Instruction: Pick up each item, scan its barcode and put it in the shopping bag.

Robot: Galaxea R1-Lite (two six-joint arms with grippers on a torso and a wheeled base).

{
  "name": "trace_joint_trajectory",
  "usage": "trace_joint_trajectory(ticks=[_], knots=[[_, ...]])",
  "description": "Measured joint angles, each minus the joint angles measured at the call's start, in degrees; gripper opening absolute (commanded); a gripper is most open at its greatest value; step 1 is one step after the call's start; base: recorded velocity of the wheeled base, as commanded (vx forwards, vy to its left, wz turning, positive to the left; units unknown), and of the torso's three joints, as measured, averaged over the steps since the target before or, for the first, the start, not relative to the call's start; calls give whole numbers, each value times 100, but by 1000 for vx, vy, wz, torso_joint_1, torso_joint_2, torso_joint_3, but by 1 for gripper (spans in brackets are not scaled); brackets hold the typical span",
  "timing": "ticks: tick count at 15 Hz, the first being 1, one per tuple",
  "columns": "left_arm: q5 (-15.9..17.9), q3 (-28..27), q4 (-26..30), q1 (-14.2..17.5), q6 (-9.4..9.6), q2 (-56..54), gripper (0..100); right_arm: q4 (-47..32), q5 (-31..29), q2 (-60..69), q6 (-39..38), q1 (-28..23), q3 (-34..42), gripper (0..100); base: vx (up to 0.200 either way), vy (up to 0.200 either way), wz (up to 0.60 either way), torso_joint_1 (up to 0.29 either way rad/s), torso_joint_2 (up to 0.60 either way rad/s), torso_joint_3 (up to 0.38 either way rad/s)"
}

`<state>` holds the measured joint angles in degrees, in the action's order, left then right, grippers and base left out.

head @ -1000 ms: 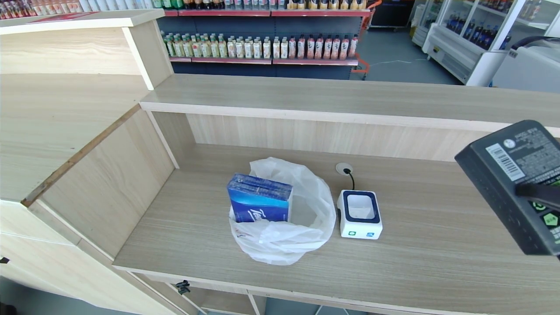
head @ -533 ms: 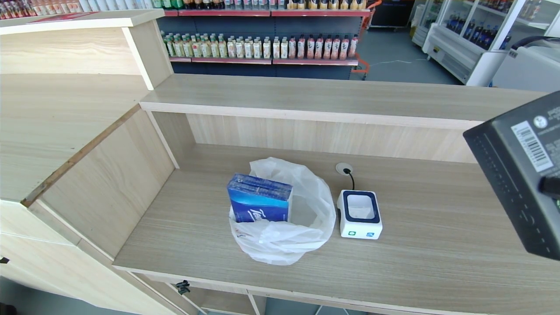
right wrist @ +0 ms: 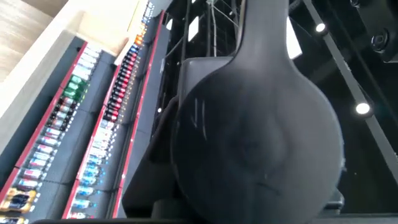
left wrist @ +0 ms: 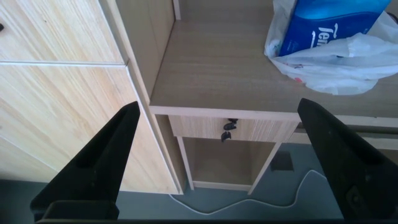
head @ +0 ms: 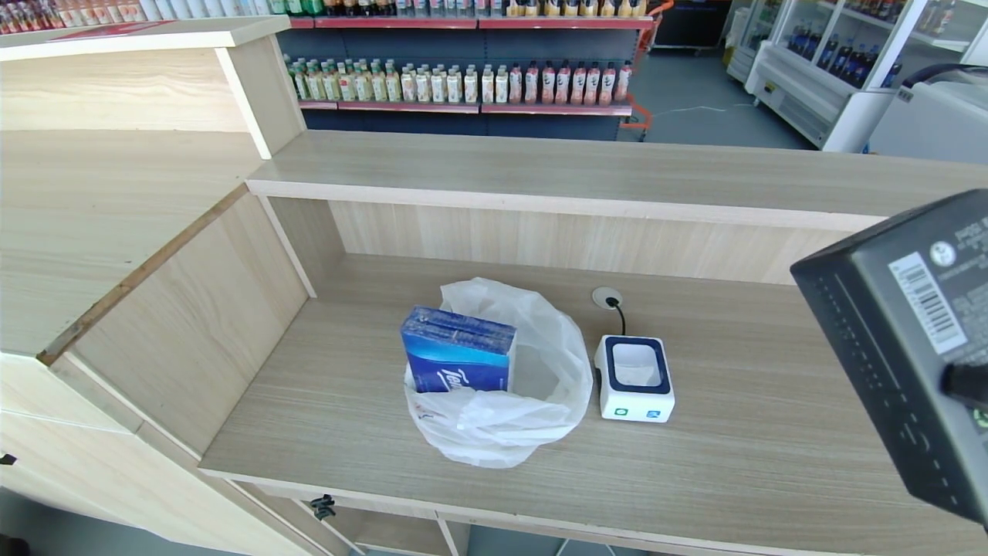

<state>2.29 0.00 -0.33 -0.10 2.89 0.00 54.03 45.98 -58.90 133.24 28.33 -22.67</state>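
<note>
Right gripper (head: pixel 966 381) around black box (head: pixel 888 347), right of scanner (head: pixel 634 378)

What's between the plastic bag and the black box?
The white scanner, on the counter beside the bag, left of the black box; head view.

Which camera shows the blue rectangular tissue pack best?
Head view: the blue rectangular tissue pack shows top and front, in the white plastic shopping bag. The left wrist view cuts it off; the right wrist view faces store shelves.
</note>
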Motion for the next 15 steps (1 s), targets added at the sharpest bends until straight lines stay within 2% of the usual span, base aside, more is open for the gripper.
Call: trace_joint_trajectory(ticks=[3,9,10,12,15], knots=[[0,0,1,5,1,2,100,-16,-20,138,30,226,112,0,0,0,0,0,0,0],[0,0,0,0,0,0,100,-39,-88,201,-118,286,99,0,0,0,0,0,0,0],[0,0,1,0,0,0,100,-85,-338,185,-369,251,55,0,0,0,0,0,0,0],[0,0,0,0,1,2,100,-257,-1286,169,-1073,207,-22,0,0,0,0,0,0,0],[0,0,0,0,1,2,100,-772,-3071,155,-3066,185,-67,0,0,0,0,0,0,0]])
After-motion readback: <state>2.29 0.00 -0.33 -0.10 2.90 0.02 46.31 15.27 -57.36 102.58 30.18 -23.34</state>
